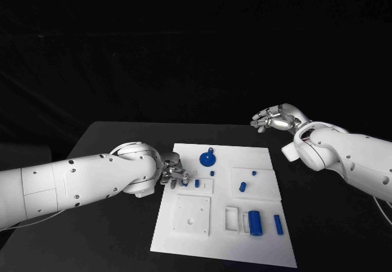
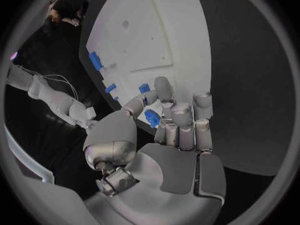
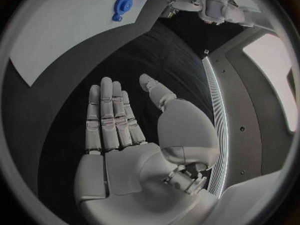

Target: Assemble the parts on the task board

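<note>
1. Left hand sits at the left edge of the board, near its far half. In the left wrist view we see its fingers curled around a small blue part, so it grips this part.
2. Right hand hangs above the black table, beyond the far right corner of the board and apart from it. Its fingers are slightly bent and close together, and it holds nothing.
3. We see bare table on the right side of the board and behind it. On the left side, the left arm lies across the table up to the board's edge.
4. On the board, a round blue gear lies near the far edge, in the middle. The right wrist view shows teeth on its rim.
5. A blue cylinder lies near the front edge, just beside a white slot block, and a thin blue bar lies at its right, close to the right edge.
6. A short blue peg lies on a raised white square in the right half. Another white square with small holes is in the left front part, with free board around it.
7. Between the left hand and the gear, a small blue piece stands on the board just beside the fingers; we cannot tell if they touch.
</note>
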`<action>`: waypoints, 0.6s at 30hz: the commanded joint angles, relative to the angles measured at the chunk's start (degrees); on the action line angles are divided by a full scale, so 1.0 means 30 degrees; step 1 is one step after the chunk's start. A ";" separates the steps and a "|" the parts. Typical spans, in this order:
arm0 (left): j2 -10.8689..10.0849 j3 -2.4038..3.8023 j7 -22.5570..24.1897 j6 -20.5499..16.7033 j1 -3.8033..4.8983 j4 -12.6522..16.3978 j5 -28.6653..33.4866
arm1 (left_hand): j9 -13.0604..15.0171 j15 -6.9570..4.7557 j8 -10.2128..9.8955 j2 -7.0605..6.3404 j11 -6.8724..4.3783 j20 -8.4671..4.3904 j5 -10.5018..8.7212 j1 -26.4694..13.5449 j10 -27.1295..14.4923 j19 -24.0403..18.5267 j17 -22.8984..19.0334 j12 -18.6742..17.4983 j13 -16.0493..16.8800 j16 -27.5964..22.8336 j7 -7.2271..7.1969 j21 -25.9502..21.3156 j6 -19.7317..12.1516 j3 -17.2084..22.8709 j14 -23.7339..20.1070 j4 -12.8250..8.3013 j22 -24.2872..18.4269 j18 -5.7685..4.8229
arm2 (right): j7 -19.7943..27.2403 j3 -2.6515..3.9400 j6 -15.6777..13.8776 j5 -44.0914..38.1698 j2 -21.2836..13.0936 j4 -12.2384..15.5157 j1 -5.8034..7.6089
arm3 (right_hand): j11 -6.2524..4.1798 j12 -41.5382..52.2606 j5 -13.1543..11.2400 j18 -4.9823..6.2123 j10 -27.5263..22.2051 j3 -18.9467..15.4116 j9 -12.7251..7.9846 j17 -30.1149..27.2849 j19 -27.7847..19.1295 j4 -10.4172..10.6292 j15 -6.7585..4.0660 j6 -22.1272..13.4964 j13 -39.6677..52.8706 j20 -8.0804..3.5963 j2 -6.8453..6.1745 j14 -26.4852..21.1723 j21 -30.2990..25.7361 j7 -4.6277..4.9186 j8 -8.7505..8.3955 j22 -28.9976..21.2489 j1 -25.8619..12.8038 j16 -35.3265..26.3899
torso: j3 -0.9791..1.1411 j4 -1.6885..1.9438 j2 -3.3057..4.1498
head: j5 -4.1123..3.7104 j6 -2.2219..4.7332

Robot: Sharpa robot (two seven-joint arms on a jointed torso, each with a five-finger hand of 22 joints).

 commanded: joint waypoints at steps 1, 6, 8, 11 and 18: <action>0.0029 -0.0019 0.0224 0.0043 -0.0016 0.0040 -0.0094 | 0.0169 -0.0827 0.0067 0.0165 -0.0120 -0.2272 0.0039 0.0004 0.0025 0.0119 0.0031 0.0117 0.0021 0.0120 -0.1469 0.0075 0.3591 0.0111 0.0724 -0.0031 0.0092 0.0359 | 0.0230 0.0010 0.0202 -0.0212 0.0010 0.0026 0.0012 | 0.0030 -0.0099 0.0068 0.0255 0.0165 0.0021 -0.0028 0.0031 0.0058 0.0048 0.0034 0.0141 -0.0022 0.0040 0.0171 0.0147 -0.0087 -0.0028 0.0077 0.0021 0.0083 -0.0120 | 0.0004 0.0007 0.0000 | 0.0000 -0.0006; 0.0002 -0.0024 0.0196 0.0085 -0.0016 0.0031 -0.0098 | 0.0175 -0.0828 0.0065 0.0164 -0.0120 -0.2272 0.0028 -0.0001 0.0019 0.0120 0.0038 0.0119 0.0026 0.0122 -0.1468 0.0080 0.3586 0.0111 0.0719 -0.0029 0.0094 0.0360 | 0.0234 0.0010 0.0209 -0.0214 0.0032 0.0013 0.0012 | 0.0026 -0.0116 0.0069 0.0262 0.0185 0.0023 -0.0035 0.0039 0.0067 0.0048 0.0031 0.0148 -0.0030 0.0045 0.0171 0.0156 -0.0092 -0.0031 0.0084 0.0025 0.0081 -0.0132 | 0.0005 0.0011 -0.0002 | 0.0003 0.0016; 0.0000 -0.0024 0.0180 0.0127 -0.0016 0.0026 -0.0114 | 0.0177 -0.0829 0.0063 0.0164 -0.0120 -0.2272 0.0024 -0.0004 0.0015 0.0120 0.0040 0.0118 0.0028 0.0122 -0.1468 0.0081 0.3583 0.0112 0.0716 -0.0027 0.0095 0.0361 | 0.0228 0.0010 0.0216 -0.0214 0.0017 0.0026 0.0012 | 0.0026 -0.0122 0.0070 0.0265 0.0190 0.0023 -0.0037 0.0042 0.0069 0.0048 0.0031 0.0151 -0.0032 0.0047 0.0171 0.0159 -0.0094 -0.0032 0.0087 0.0026 0.0080 -0.0137 | 0.0005 0.0000 -0.0002 | 0.0003 0.0012; 0.0000 -0.0028 0.0132 0.0248 -0.0016 0.0013 -0.0114 | 0.0182 -0.0829 0.0059 0.0167 -0.0119 -0.2272 0.0002 -0.0010 0.0008 0.0121 0.0044 0.0118 0.0032 0.0121 -0.1466 0.0084 0.3575 0.0111 0.0710 -0.0023 0.0097 0.0361 | 0.0228 0.0010 0.0209 -0.0214 0.0017 0.0024 0.0012 | 0.0023 -0.0129 0.0070 0.0268 0.0200 0.0025 -0.0040 0.0045 0.0072 0.0047 0.0030 0.0156 -0.0036 0.0050 0.0172 0.0162 -0.0097 -0.0035 0.0092 0.0028 0.0081 -0.0144 | 0.0000 0.0010 -0.0006 | -0.0004 0.0002; 0.0002 -0.0037 -0.0031 0.1192 -0.0014 -0.0009 -0.0085 | 0.0228 -0.0828 0.0077 0.0200 -0.0120 -0.2263 -0.0238 -0.0061 0.0022 0.0108 0.0091 0.0153 0.0077 0.0151 -0.1473 0.0099 0.3602 0.0089 0.0701 -0.0003 0.0108 0.0360 | 0.0212 0.0010 0.0231 -0.0214 0.0006 0.0096 0.0012 | 0.0020 -0.0145 0.0078 0.0275 0.0219 0.0030 -0.0046 0.0052 0.0075 0.0042 0.0030 0.0165 -0.0042 0.0054 0.0169 0.0167 -0.0105 -0.0040 0.0100 0.0031 0.0087 -0.0158 | 0.0000 0.0003 -0.0004 | -0.0006 -0.0038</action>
